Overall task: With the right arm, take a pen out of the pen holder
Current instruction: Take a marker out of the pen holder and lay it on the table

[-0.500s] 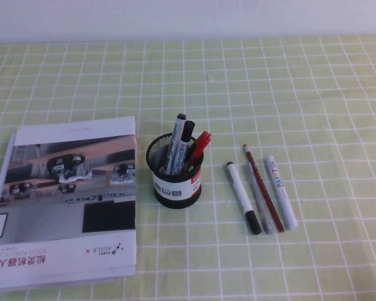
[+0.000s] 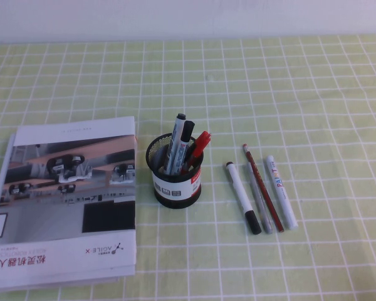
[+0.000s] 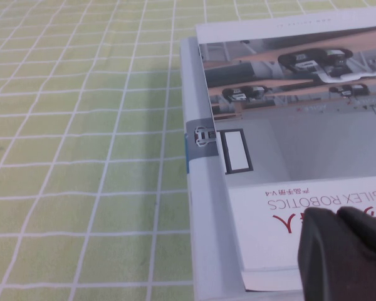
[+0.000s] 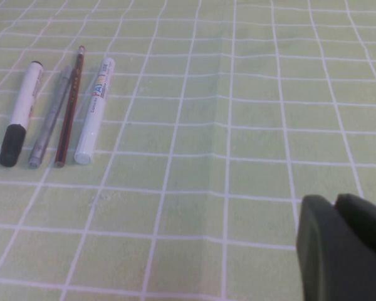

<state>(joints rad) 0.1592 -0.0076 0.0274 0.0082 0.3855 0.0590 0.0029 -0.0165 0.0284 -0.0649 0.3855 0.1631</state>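
Note:
A black mesh pen holder (image 2: 173,182) stands mid-table with two black-capped markers (image 2: 178,143) and a red pen (image 2: 199,145) sticking out. To its right lie a white marker with black cap (image 2: 242,197) (image 4: 20,111), a grey pen (image 2: 259,195) (image 4: 48,119), a red pencil (image 2: 263,188) (image 4: 70,103) and a white paint marker (image 2: 281,190) (image 4: 94,110). My right gripper (image 4: 335,204) is shut and empty, low over bare cloth, well to the right of the loose pens. My left gripper (image 3: 337,216) is shut over the booklet's near end. Neither arm appears in the high view.
A stack of booklets (image 2: 66,200) (image 3: 288,138) lies left of the holder. A green checked cloth (image 2: 301,94) covers the table, with a white wall (image 2: 188,19) along the far edge.

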